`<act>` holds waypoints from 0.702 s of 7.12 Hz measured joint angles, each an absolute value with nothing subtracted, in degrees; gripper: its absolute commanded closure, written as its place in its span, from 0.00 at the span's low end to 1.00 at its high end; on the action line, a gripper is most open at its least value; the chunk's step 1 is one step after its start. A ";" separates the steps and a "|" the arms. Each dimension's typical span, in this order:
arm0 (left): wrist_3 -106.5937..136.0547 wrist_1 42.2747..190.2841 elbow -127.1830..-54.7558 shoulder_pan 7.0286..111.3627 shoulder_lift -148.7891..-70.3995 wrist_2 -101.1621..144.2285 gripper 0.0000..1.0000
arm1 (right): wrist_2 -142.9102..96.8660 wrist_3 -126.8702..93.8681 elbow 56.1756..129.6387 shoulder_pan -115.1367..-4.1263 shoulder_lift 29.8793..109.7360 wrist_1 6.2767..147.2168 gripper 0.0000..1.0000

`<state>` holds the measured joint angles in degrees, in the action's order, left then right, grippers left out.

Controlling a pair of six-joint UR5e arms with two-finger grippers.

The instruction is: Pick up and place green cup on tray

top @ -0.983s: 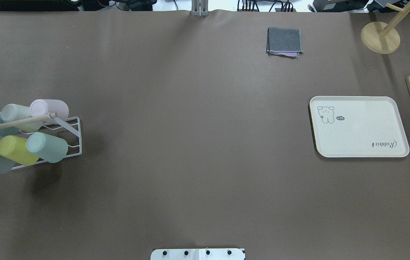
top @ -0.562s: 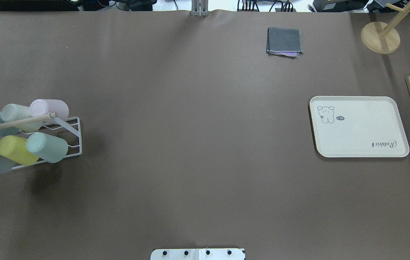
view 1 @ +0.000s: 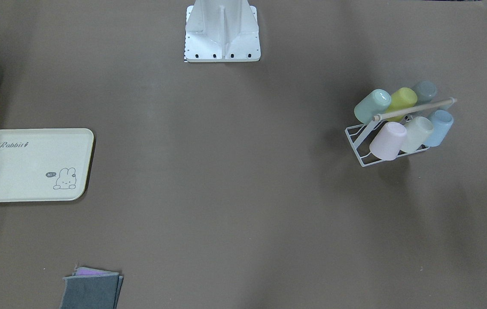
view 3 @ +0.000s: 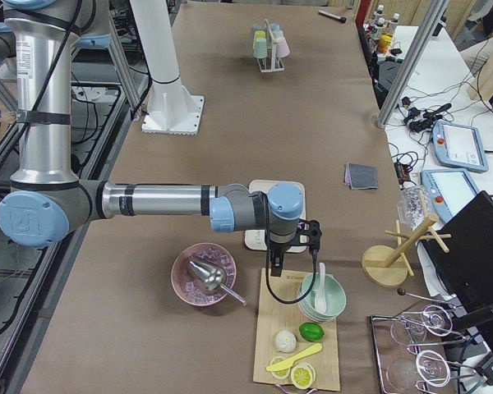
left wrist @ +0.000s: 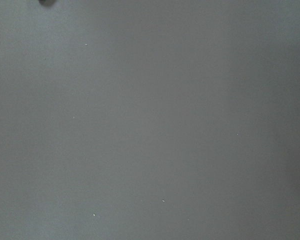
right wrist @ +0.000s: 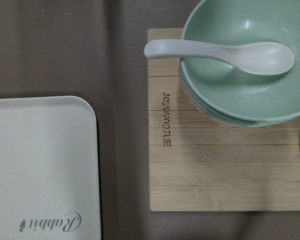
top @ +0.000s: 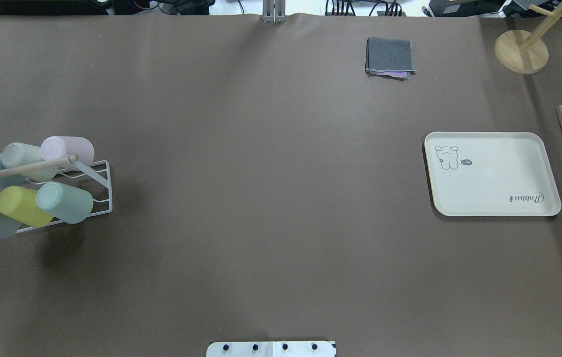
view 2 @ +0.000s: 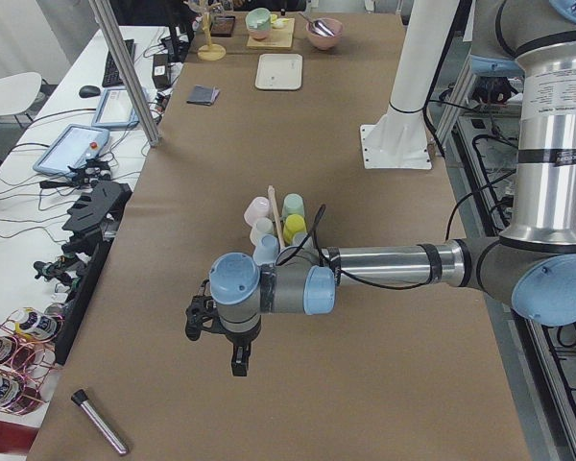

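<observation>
Brown table cover [top: 271, 198] holds the tray [top: 499, 181] well apart from the green cup [top: 65, 202].

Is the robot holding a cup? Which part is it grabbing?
No. The green cup sits in the rack, and the left gripper and right gripper look empty.

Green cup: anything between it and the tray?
Nothing visible on the table between them. The small mint-green plastic cup sits tilted on the white wire rack, beside the yellow-green cup; the cream rectangular plastic tray lies across bare brown table. The folded grey cloth lies off that line.
</observation>
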<state>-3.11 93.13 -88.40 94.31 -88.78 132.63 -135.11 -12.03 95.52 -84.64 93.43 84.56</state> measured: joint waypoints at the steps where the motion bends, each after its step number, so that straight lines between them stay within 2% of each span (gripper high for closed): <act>1: -3.09 93.10 -88.38 94.31 -88.82 132.63 0.02 | -135.18 -13.90 95.81 -83.84 93.12 84.55 0.01; 5: -3.08 93.31 -88.41 94.31 -88.86 132.63 0.02 | -134.99 -16.16 95.93 -82.58 92.82 84.48 0.01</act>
<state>-3.08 93.31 -88.41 94.31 -88.86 132.63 -134.99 -16.16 95.93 -82.58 92.82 84.48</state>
